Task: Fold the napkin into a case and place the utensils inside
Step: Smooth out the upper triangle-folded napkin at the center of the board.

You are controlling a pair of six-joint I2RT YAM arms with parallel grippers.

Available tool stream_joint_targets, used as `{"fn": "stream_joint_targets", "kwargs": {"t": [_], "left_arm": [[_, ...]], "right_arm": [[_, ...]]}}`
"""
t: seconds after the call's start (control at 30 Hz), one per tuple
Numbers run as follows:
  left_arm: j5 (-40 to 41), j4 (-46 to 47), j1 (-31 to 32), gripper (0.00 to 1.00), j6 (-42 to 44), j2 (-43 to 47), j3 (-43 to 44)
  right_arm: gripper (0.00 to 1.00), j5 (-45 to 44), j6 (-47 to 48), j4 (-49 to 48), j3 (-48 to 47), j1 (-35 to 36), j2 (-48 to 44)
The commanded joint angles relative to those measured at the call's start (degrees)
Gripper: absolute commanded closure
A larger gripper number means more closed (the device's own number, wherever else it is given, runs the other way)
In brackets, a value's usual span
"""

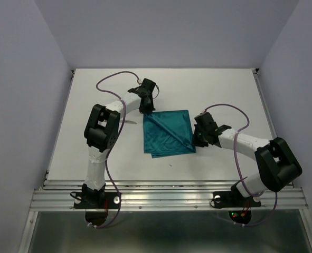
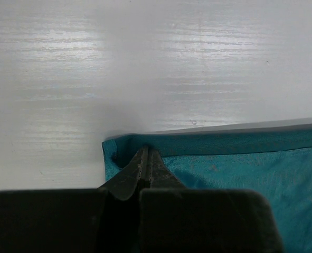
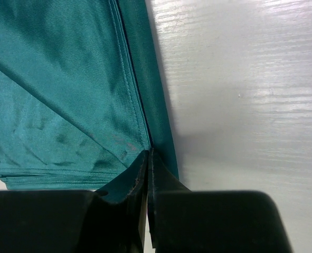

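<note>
The teal napkin (image 1: 167, 133) lies folded into a rough square in the middle of the white table (image 1: 224, 95), with a diagonal crease across it. My left gripper (image 1: 145, 109) is at its far left corner. In the left wrist view its fingers (image 2: 147, 153) are shut, pinching the napkin (image 2: 240, 174) at its folded edge. My right gripper (image 1: 196, 138) is at the near right edge, and its fingers (image 3: 149, 155) are shut on the napkin's (image 3: 66, 79) hemmed border. No case has formed. The utensils are not clearly in view; only a thin grey sliver (image 1: 130, 122) shows beside the left arm.
White walls enclose the table on three sides. A metal rail (image 1: 166, 192) runs along the near edge, where both arm bases are mounted. Purple cables loop above each arm.
</note>
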State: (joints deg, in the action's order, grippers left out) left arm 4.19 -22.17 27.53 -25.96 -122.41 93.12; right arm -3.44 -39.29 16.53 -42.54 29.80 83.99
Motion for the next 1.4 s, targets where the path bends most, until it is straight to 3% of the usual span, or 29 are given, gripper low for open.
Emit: {"fn": "stream_joint_targets", "kwargs": {"t": [0.0, 0.23, 0.47, 0.67, 0.83, 1.17, 1.37], "left_arm": [[-0.05, 0.72, -0.19, 1.00, 0.38, 5.24, 0.48], [-1.90, 2.66, 1.82, 1.00, -1.82, 13.24, 0.05], [-7.96, 8.10, 3.41, 1.00, -7.17, 18.43, -11.98], [-8.85, 12.93, 6.48, 1.00, -10.25, 17.03, -19.55], [-9.11, 15.05, 7.01, 1.00, -10.26, 13.61, -20.79], [-7.79, 14.53, 7.28, 1.00, -8.67, 12.19, -19.73], [-7.53, 14.00, 7.28, 1.00, -8.59, 12.20, -18.42]], "right_arm": [[0.94, -5.16, 1.75, 2.09, -4.21, 1.74, -4.26], [0.91, -5.88, 3.25, 6.14, -11.07, 3.59, -5.42], [0.91, -1.04, 1.32, 4.65, -10.01, 5.35, -0.85], [0.91, 0.02, 0.35, 2.36, -9.40, 5.35, 4.16], [0.92, -2.53, 1.05, 3.06, -10.01, 5.35, 7.51], [0.91, -1.57, 3.08, 2.01, -15.20, 5.88, 4.87], [0.90, -1.91, 2.73, -0.89, -17.84, 5.88, 11.72]]}}
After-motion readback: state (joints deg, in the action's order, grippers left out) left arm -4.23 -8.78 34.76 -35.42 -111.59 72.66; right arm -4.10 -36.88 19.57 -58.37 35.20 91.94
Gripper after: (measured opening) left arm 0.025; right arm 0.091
